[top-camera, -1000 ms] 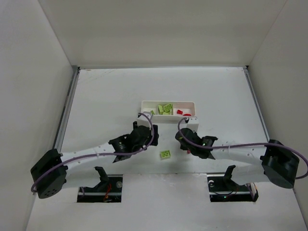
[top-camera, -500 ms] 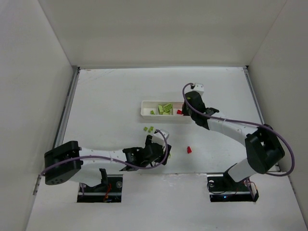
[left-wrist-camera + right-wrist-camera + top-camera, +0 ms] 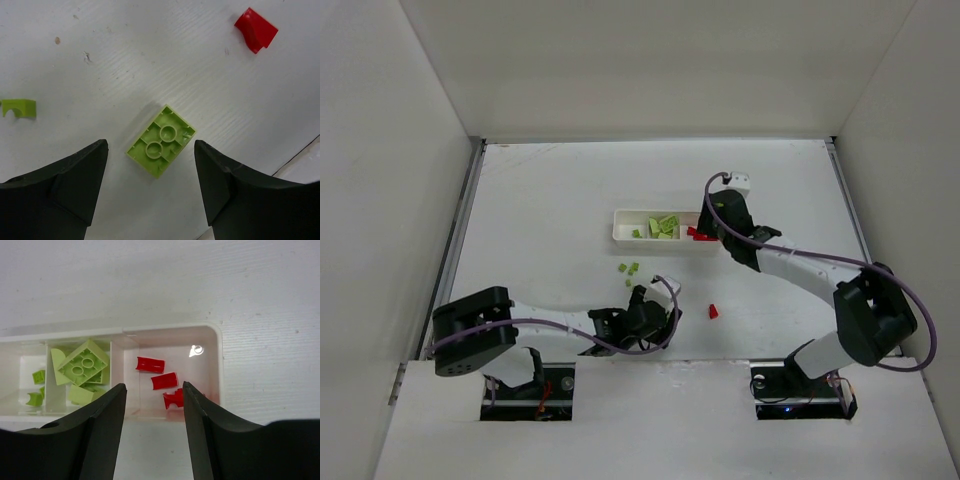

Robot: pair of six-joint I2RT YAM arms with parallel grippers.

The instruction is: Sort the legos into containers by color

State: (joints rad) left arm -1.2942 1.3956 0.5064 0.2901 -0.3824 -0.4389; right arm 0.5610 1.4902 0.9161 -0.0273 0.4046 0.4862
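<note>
At the front of the table [image 3: 540,200], the left gripper [image 3: 150,146] is held open and empty over a lime-green brick [image 3: 160,141] lying underside-up between its jaws, untouched, so a pick-up is judged to be in hand. A descent and a squeeze across the brick are called for next, then a carry to the middle compartment of the tray [image 3: 219,365], where green legos [image 3: 82,365] are gathered. Over the right-hand compartment, where three red pieces [image 3: 164,381] lie, the right gripper [image 3: 154,390] is seen open with nothing held, and one red piece [image 3: 256,29] is left loose on the table.
</note>
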